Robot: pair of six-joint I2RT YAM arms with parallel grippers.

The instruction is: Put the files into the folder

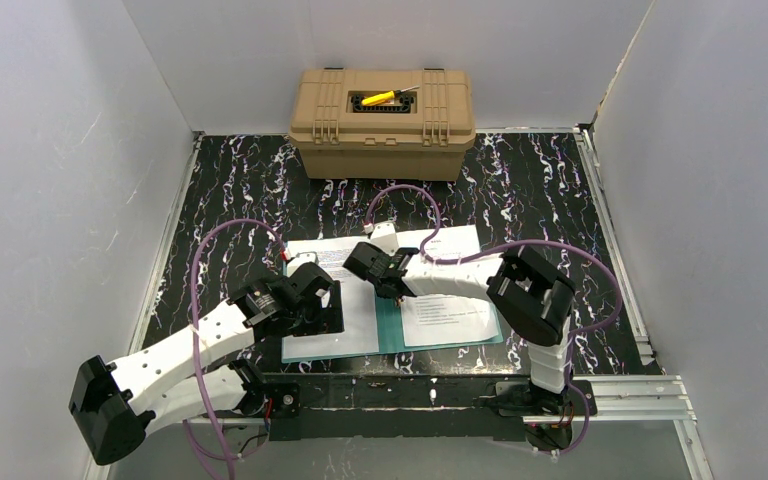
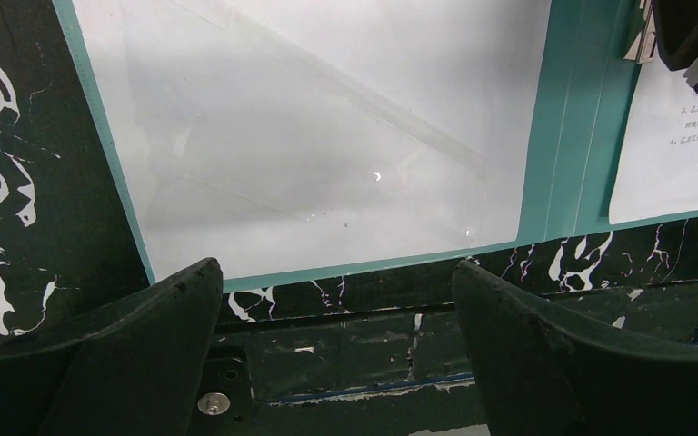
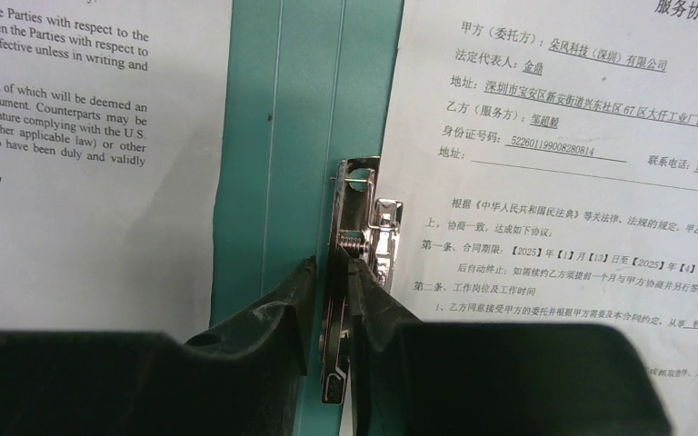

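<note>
Thin, limp sheets [image 3: 554, 182] are best pinched at an edge; right tool [image 3: 332, 272] is clamped on the clip [image 3: 363, 218], left tool [image 2: 336, 272] spread apart.

Dark surface [image 1: 540, 200] between the open folder [image 1: 388, 325] and the tan case [image 1: 382, 122] lies free, as do the margins out to the white walls [image 1: 60, 150]. The right claw [image 3: 332, 263], pinched on the metal clip [image 3: 368, 227], blocks the spine; the left claw [image 2: 336, 268], jaws wide, hangs over the folder's near left edge.
</note>
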